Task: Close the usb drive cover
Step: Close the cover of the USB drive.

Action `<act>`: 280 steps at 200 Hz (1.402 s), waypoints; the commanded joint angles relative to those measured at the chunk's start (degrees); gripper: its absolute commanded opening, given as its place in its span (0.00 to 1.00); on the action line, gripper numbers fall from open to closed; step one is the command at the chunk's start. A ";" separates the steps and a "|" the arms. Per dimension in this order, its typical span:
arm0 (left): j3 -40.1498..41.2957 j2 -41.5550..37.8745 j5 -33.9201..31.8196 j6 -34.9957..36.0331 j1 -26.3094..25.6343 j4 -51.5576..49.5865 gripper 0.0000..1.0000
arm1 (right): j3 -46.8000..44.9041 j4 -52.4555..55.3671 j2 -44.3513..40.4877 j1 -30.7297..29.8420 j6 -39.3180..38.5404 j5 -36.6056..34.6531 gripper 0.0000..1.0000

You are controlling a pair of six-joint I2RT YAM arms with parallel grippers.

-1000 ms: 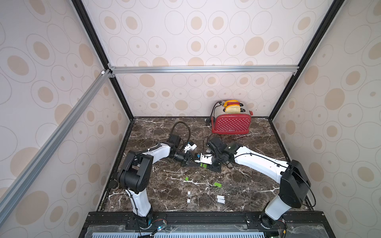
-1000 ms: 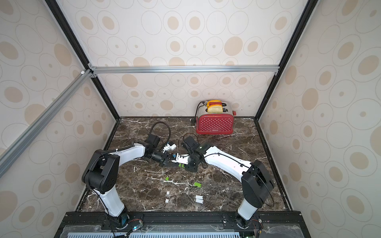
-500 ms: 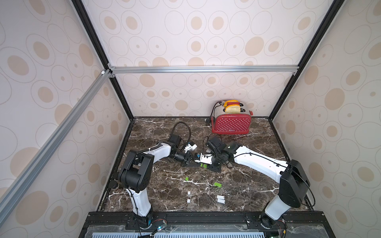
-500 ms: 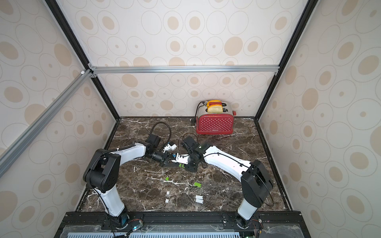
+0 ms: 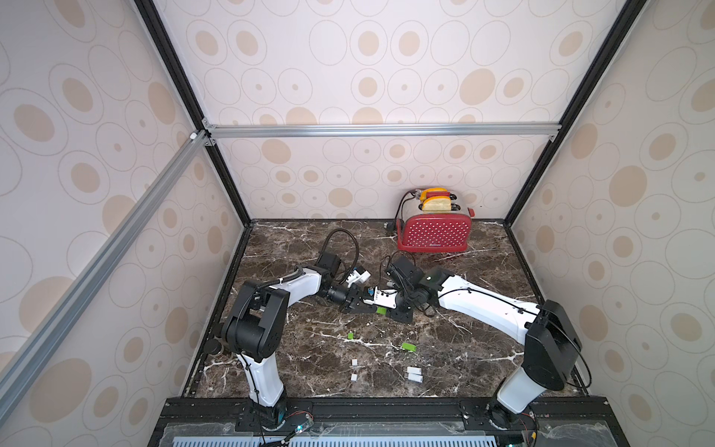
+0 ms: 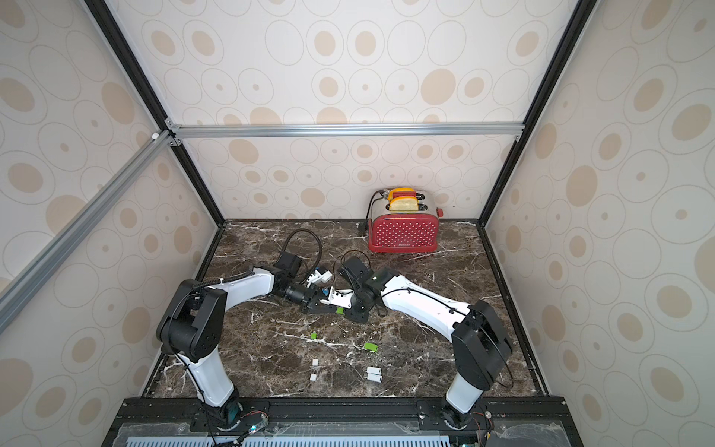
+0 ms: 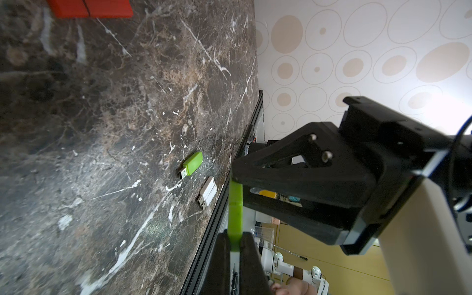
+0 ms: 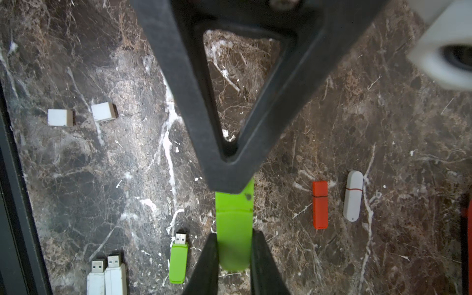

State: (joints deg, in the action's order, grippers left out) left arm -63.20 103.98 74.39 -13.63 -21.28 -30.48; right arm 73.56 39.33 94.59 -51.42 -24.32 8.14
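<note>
Green usb drive (image 8: 234,224) held off bench (image 5: 464,329) between two arms, in front of red toaster (image 5: 435,234), slightly to its left. Left fingers (image 7: 249,255) clamped on one end, right fingers (image 8: 259,255) clamped on rounded other end. Thin seam crosses drive between grips. Farther out from toaster, loose on bench: second green drive (image 5: 409,346) with plug bare, two white drives (image 5: 414,370), white caps (image 5: 354,362). Versus one second ago: arms, held drive and loose pieces in same places, both grips unchanged.
</note>
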 commanded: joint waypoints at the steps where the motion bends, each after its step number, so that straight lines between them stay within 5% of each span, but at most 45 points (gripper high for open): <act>1: -2.01 1.04 0.68 1.27 -1.40 1.56 0.01 | 1.76 -5.68 -0.14 -1.25 1.02 6.66 0.02; 100: -4.62 3.37 -0.21 4.31 -3.60 -2.87 0.00 | 2.46 -11.16 -0.77 -1.28 0.73 10.28 0.01; 180: -2.90 2.53 2.25 -1.70 -3.87 3.90 0.00 | 0.03 -15.54 -0.87 -1.28 2.35 9.37 0.00; 228: -3.02 -0.27 0.88 0.30 -1.98 1.75 0.18 | -2.85 -12.55 -2.27 1.29 -1.06 7.76 0.00; 280: -1.23 -4.17 -3.00 3.27 3.93 -0.57 0.57 | -6.09 -8.83 -5.11 5.74 -5.20 6.65 0.00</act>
State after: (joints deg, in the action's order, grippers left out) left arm -65.01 103.02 73.34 -13.41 -19.70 -29.45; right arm 69.04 30.30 91.48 -47.51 -26.85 13.54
